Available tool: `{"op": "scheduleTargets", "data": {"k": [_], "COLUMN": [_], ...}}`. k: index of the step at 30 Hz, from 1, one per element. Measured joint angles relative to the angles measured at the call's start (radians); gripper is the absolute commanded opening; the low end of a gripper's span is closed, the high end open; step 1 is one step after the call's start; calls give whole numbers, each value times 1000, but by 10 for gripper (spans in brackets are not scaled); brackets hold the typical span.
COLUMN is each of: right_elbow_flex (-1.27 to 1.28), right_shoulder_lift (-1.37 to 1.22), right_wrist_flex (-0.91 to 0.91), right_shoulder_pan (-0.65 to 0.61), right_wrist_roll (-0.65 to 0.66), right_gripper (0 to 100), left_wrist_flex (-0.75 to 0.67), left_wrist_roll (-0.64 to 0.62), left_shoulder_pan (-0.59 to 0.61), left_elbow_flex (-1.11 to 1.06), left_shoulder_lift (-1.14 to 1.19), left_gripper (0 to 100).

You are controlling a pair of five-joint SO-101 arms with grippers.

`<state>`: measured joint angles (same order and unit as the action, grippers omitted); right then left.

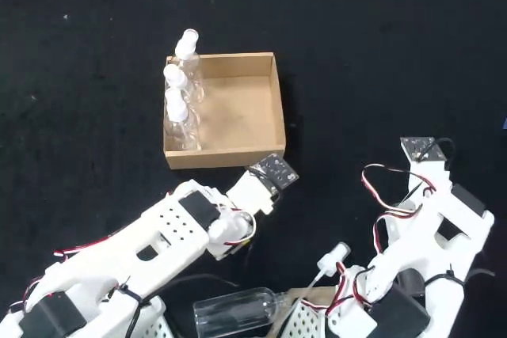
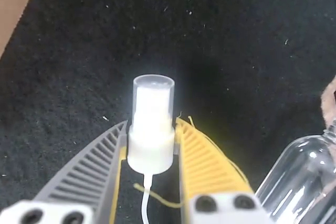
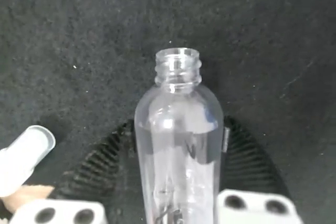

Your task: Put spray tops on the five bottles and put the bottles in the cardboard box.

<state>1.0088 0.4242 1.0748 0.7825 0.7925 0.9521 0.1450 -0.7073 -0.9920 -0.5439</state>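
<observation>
From above: right gripper (image 3: 177, 127) is closing on the nine-to-three bottle (image 1: 238, 312); left gripper (image 2: 151, 124) is pinching the spray top (image 1: 339, 255) two o'clock off its neck.

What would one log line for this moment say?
left tool shut on spray top | right tool closing on bottle | three capped bottles in cardboard box
</observation>
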Motion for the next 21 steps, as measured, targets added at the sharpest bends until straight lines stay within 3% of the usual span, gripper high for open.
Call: {"op": "scheduleTargets", "data": {"k": [4, 9, 15, 19, 21], "right_elbow_flex": [-69, -339, -588, -649, -655], "right_shoulder_lift": [0, 5, 146, 255, 304], "right_wrist_flex": [66, 322, 549, 569, 559], "right_shoulder_pan": [0, -20, -164, -287, -347], "right_wrist_roll": [-15, -91, -239, -364, -443], "right_gripper": [67, 64, 64, 60, 11], "left_wrist_flex": [0, 0, 0, 0, 2], "left_wrist_roll": [0, 0, 0, 0, -3], "left_shoulder_pan": [0, 0, 0, -2, -2], "left_elbow_flex": [0, 0, 0, 0, 8], "left_shoulder_lift": [0, 0, -3, -11, -11], "left_gripper": [30, 30, 30, 30, 30]}}
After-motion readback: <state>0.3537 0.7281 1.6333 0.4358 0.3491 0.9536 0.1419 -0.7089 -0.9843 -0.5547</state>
